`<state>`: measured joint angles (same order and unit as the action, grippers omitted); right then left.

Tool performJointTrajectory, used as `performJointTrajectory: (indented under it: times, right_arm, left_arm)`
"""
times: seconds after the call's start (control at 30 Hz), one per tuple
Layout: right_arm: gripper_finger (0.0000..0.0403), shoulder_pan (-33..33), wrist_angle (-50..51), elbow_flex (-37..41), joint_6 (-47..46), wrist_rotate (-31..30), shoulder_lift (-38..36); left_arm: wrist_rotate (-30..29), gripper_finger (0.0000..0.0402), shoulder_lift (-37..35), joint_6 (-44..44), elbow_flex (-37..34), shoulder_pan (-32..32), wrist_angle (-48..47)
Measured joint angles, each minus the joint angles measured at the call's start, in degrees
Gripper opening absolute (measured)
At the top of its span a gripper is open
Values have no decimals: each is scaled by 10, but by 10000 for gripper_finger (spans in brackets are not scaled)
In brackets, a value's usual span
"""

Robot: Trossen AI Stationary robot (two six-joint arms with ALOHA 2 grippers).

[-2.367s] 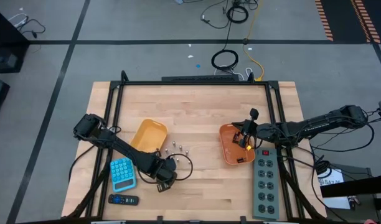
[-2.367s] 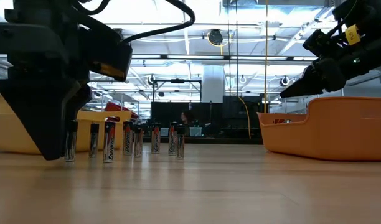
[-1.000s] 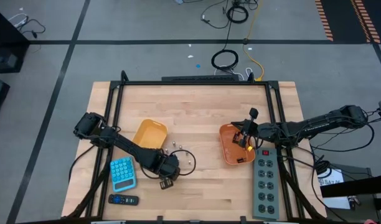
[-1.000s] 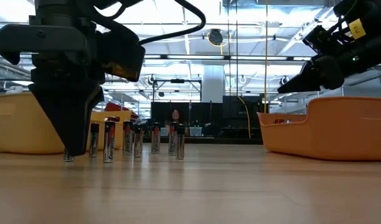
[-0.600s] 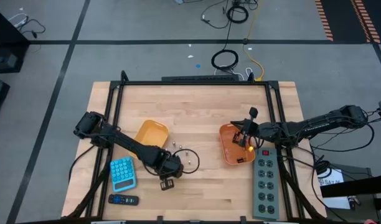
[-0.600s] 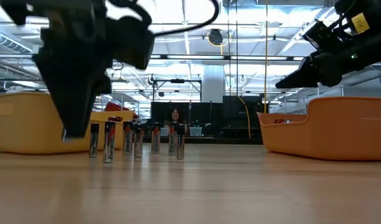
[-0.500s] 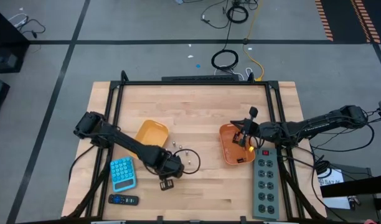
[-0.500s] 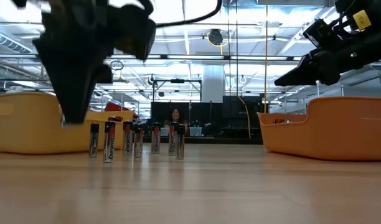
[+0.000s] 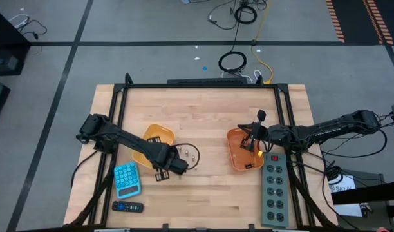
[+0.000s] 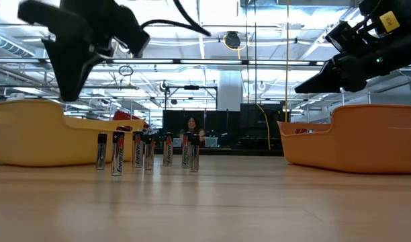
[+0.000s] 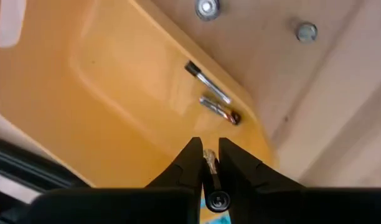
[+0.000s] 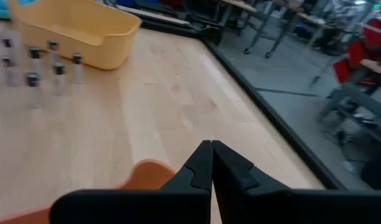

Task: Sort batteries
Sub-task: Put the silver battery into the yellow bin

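Several small batteries [image 10: 149, 151] stand upright on their ends on the wood, between a yellow tray [image 10: 31, 134] and an orange tray [image 10: 353, 138]; from above they show as a cluster [image 9: 184, 153]. Two more batteries [image 11: 214, 94] lie inside the yellow tray [image 11: 84, 93]. My left gripper [image 11: 207, 151] is raised above that tray's near end [image 9: 160, 174], shut on one battery. My right gripper [image 12: 211, 149] hovers shut over the orange tray's rim [image 9: 252, 143], touching nothing. My left gripper pinches a silvery battery [image 11: 209, 160] between its two fingers, which point down from above. The battery lies along the fingers, its dark end [image 11: 216, 199] toward the wrist. It is lifted clear, above the yellow tray's inside near the rim.
A blue calculator [image 9: 126, 179] and a black remote [image 9: 127, 207] lie near the table's left near corner. A grey power strip [image 9: 274, 190] runs along the right edge. A person [image 10: 191, 124] shows far off in the room. Bare wood lies between the trays.
My left gripper has risen from the table with the battery and moved toward the far-left, from beside the standing row to above the yellow tray. The battery has been lifted clear of the wood. The standing batteries have kept their places.
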<state>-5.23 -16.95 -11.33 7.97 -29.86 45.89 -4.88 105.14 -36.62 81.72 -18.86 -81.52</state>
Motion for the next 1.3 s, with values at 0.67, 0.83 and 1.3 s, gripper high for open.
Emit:
performJointTrajectory:
  times: [0.67,0.83,1.3]
  right_arm:
    - [0,0,45,0,-41,-1,0]
    - [0,0,43,0,-29,-7,0]
    - [0,-7,41,0,-51,-1,0]
  left_arm:
    - [-21,159,0,61,32,0,139]
    - [-47,159,5,118,32,-28,184]
    - [-44,175,28,24,31,-62,181]
